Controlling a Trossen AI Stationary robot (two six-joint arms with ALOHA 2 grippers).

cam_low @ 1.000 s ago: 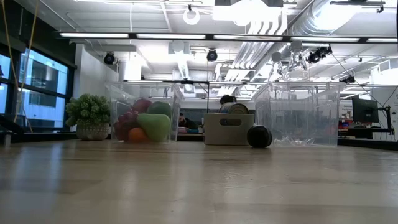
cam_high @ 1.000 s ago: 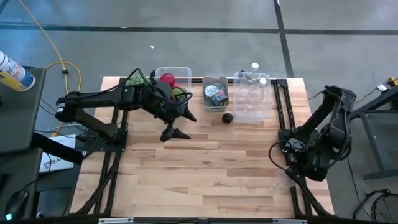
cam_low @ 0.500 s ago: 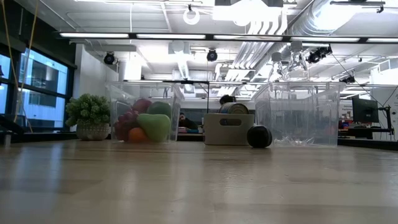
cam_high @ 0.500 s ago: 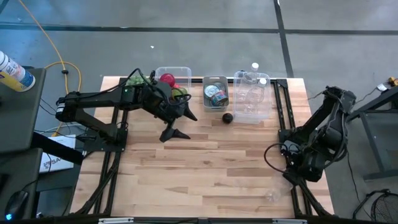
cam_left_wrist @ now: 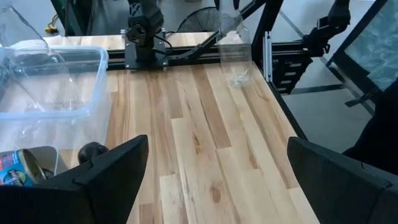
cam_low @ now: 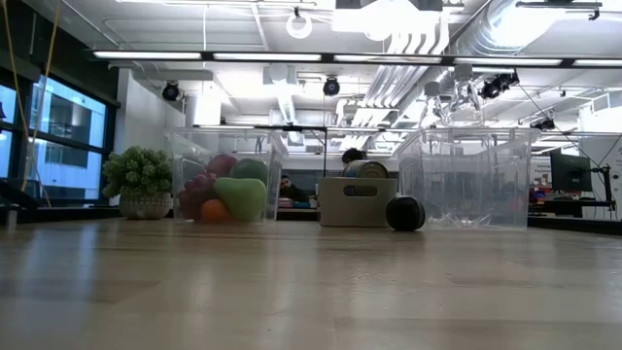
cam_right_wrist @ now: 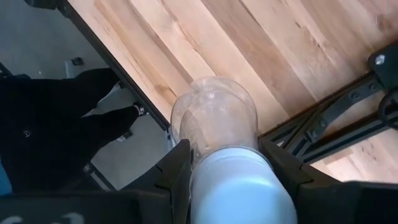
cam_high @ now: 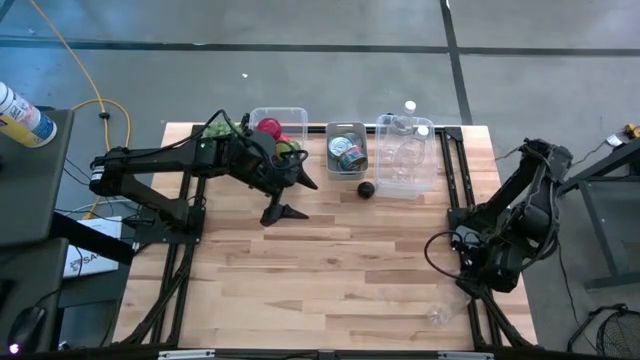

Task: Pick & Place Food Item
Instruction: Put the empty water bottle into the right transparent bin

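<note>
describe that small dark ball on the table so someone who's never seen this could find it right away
Look along the far edge of the wooden table, where three bins stand. The dark ball lies loose on the wood in front of the gap between the small grey bin and the clear bin, the only item lying in front of the bins.

Open industrial hall — white ducts (cam_low: 418, 44) and strip lights (cam_low: 272, 56) overhead, tall windows (cam_low: 58, 136), grey concrete floor (cam_high: 330, 25).
</note>
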